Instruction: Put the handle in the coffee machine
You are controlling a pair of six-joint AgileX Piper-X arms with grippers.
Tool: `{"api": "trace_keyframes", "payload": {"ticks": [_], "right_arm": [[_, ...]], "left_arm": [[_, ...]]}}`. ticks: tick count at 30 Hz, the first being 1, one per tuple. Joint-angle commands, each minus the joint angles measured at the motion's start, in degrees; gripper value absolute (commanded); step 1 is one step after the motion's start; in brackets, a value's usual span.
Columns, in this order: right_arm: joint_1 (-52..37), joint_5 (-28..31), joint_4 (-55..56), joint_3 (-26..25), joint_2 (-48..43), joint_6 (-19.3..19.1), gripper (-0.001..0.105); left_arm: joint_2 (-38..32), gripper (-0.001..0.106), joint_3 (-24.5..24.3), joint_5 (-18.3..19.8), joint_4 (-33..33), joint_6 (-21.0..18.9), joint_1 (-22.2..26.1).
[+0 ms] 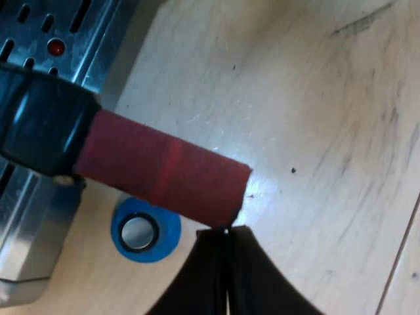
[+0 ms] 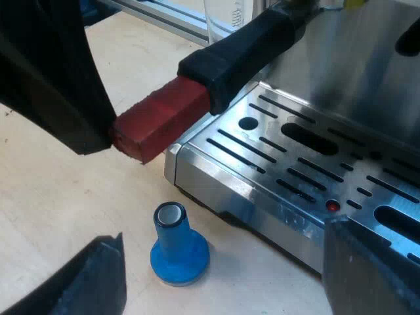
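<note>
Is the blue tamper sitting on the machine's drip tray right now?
No, the blue tamper stands upright on the wooden table, just off the front edge of the drip tray.

The handle (image 1: pixel 42 121) with its red end (image 1: pixel 161 167) pokes out past the espresso machine's slotted drip tray (image 1: pixel 72 26), over the wooden table (image 1: pixel 315 111). A blue tamper (image 1: pixel 146 231) stands on the table below it. My left gripper (image 1: pixel 227 231) has its fingers pressed together, right at the red end's tip.
</note>
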Motion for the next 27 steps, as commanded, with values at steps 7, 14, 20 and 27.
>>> {"api": "trace_keyframes", "payload": {"ticks": [7, 14, 20, 27], "right_arm": [[0.12, -0.16, 0.14, -0.64, -0.5, -0.08, 0.064], [0.12, -1.28, 0.14, -0.64, -0.5, -0.08, 0.064], [0.12, -4.08, -0.35, -1.21, -0.5, -0.08, 0.064], [0.12, -4.07, 1.7, -5.9, -0.5, -0.08, 0.064]], "left_arm": [[-1.42, 0.0, 0.34, 2.32, 5.1, 4.52, -1.12], [-5.64, 0.0, 3.02, 0.87, 6.84, 4.78, 4.7], [-10.7, 0.0, 3.49, 0.57, 7.22, 4.78, 10.07], [-18.53, 0.0, 3.49, 0.57, 8.68, 3.87, 11.63]]}}
